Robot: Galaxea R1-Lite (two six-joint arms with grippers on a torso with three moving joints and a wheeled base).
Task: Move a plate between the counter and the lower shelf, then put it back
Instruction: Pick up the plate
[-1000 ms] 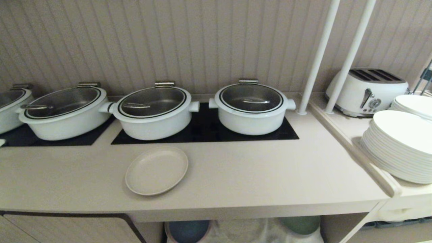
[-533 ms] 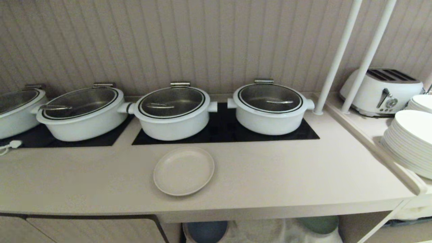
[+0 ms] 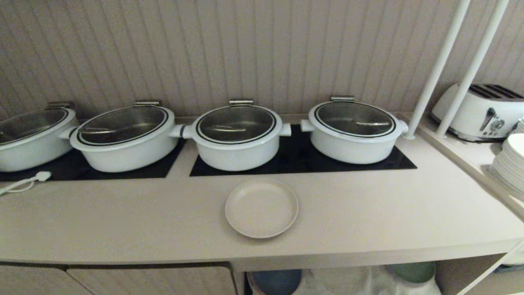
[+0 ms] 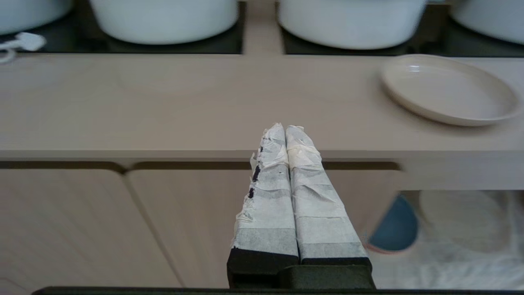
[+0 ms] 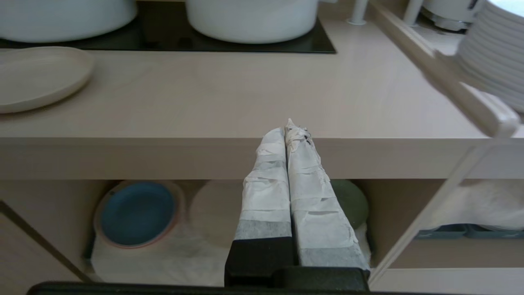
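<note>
Since the earlier frames the whole head view has shifted sideways; camera motion only, as the plate (image 3: 261, 208) lies unmoved on the counter (image 3: 368, 213), in front of the middle pot (image 3: 236, 137). Left gripper (image 4: 285, 128) and right gripper (image 5: 288, 125) point forward in front of the counter, fingers pressed together, holding nothing, well apart from the plate. Neither arm appears in the head view. The lower shelf (image 5: 172, 254) is partly hidden by the right gripper; a blue plate (image 5: 137, 213) shows there.
</note>
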